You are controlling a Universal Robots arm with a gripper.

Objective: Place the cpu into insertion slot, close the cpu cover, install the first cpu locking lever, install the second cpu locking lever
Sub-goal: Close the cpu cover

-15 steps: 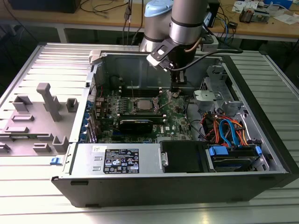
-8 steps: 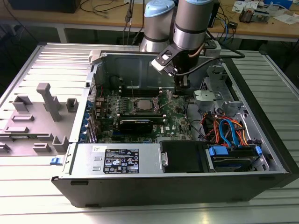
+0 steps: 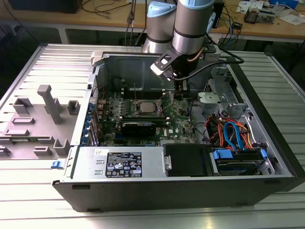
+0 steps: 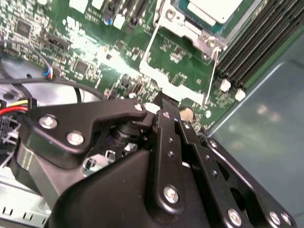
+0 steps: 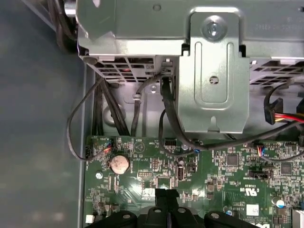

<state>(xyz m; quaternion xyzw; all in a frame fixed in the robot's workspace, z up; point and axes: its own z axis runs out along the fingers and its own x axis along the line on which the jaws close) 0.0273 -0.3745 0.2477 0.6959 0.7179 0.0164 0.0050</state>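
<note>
The cpu [image 3: 144, 106] lies flat in the insertion slot [image 3: 135, 111] on the green motherboard [image 3: 178, 121], its silvery top [image 4: 214, 8] showing. The cpu cover [image 4: 183, 24] stands open as a metal frame tilted up off the chip. Two thin wire locking levers [image 4: 151, 40] [image 4: 210, 76] stand out from the socket's sides. My gripper [image 3: 180, 91] hangs over the board on the exterior view's right of the socket, a short way from it. Its black fingers [image 4: 164, 107] are shut together with nothing between them, and the gripper [image 5: 166, 194] tip points down at the board.
A grey metal drive cage [image 5: 211, 80] with dark cables [image 5: 102, 102] stands just beyond the board edge. Black memory slots [image 4: 256, 42] flank the socket. Power supply [image 3: 121, 162] and coloured cables [image 3: 233, 131] fill the case front. A grey fixture [image 3: 43, 114] lies outside, left.
</note>
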